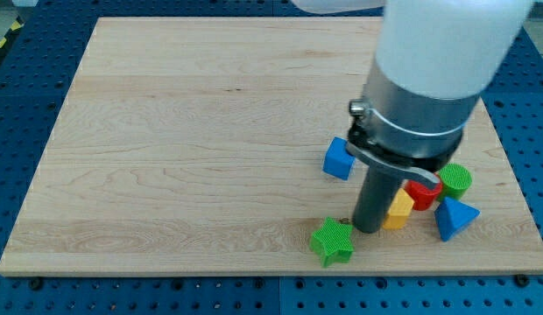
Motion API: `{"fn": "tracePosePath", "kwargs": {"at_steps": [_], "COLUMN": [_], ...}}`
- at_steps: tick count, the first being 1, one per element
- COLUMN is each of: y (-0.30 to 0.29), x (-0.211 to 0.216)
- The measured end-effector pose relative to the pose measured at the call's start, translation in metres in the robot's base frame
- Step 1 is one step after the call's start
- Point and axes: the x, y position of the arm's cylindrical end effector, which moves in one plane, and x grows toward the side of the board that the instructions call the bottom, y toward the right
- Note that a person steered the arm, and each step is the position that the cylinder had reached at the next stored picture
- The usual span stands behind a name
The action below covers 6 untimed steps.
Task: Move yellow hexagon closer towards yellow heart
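We are nudging a yellow block beside the red one

The yellow block (399,211), shape unclear and half hidden, is lying near the counter's (166,157) right near edge, touching the red block (422,193); our tip (368,229) is sitting just left of it, there being no gripper to open or close. No yellow heart is showing. The green star (332,242), blue triangle (454,217), green cylinder (455,181) and blue cube (339,159) are crowding around.

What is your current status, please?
My tip touching yellow block's left side. Yellow heart not identifiable. Red block crowds its right; green star nearby.
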Motion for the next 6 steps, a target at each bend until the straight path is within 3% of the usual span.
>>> {"fn": "tracePosePath", "kwargs": {"at_steps": [3, 6], "y": [0.024, 0.048], "x": [0.019, 0.005]}}
